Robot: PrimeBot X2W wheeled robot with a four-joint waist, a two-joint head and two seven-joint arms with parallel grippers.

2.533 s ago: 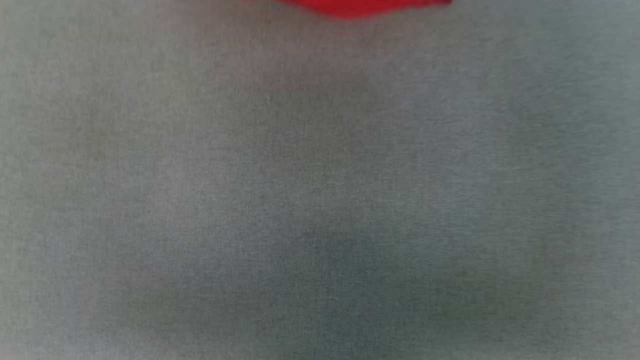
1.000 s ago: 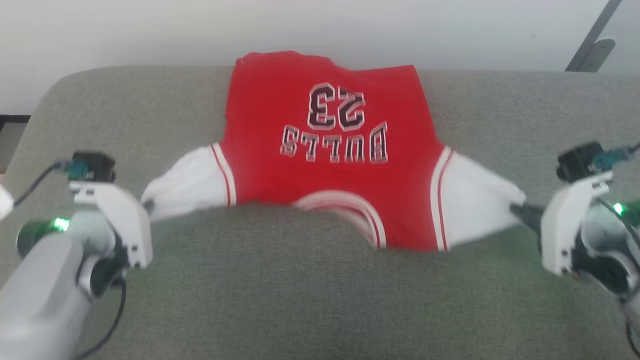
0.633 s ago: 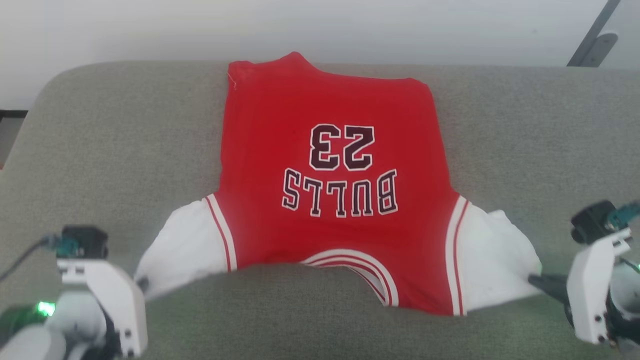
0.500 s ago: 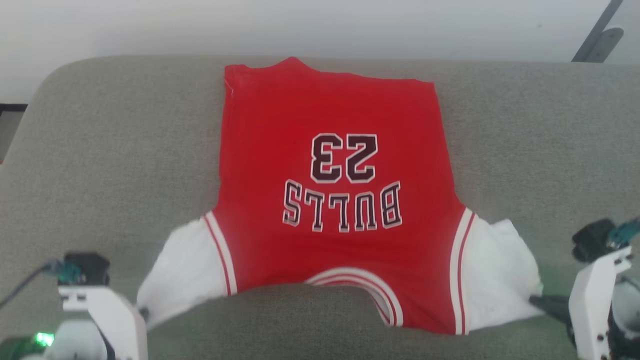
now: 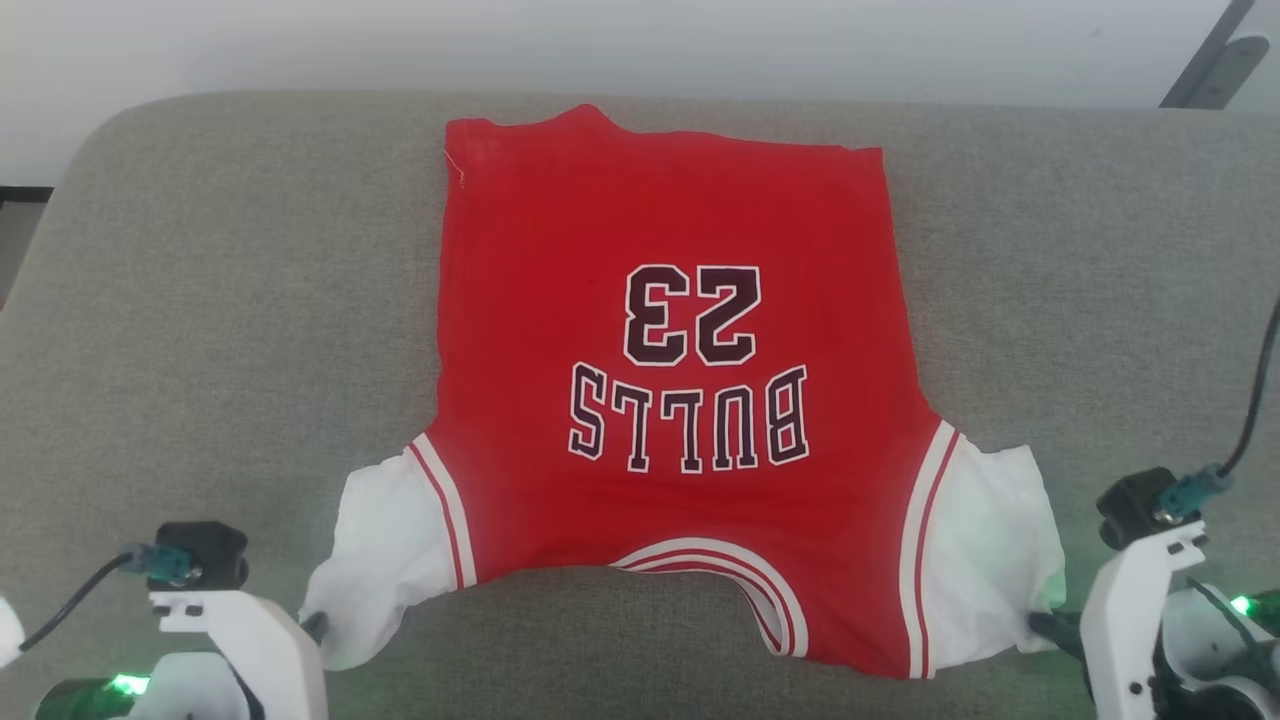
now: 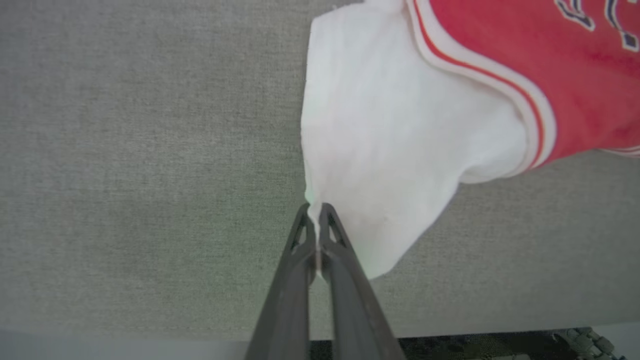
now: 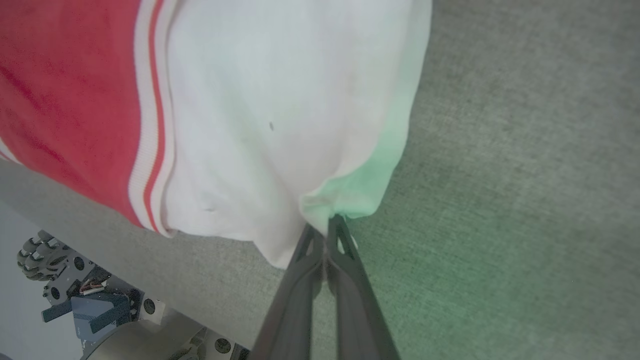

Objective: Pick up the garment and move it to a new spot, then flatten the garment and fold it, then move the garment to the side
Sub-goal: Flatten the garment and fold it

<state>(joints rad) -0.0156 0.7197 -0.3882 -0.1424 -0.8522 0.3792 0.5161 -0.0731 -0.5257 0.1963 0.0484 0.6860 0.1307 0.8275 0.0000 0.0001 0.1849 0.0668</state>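
Note:
The garment (image 5: 660, 400), a red jersey with upside-down "23" and "BULLS", lies spread on the grey cushion (image 5: 200, 330), hem far from me, white shoulder panels near me. My left gripper (image 5: 312, 627) is shut on the tip of the left white panel (image 6: 390, 150), pinched between the fingertips (image 6: 314, 212). My right gripper (image 5: 1038, 622) is shut on the edge of the right white panel (image 7: 280, 115), its fingers (image 7: 327, 230) closed around a bunched fold. The neckline trim (image 5: 740, 580) arches near the cushion's front.
The grey fabric cushion stretches wide on both sides of the jersey. A pale wall (image 5: 640, 40) runs behind it, with a dark angled bracket (image 5: 1215, 60) at the far right. The robot's wheeled base (image 7: 65, 285) shows below the cushion's front edge.
The head camera swung up from plain cushion to the whole jersey. Both grippers pulled the white panels toward me, and the jersey now lies flatter and closer.

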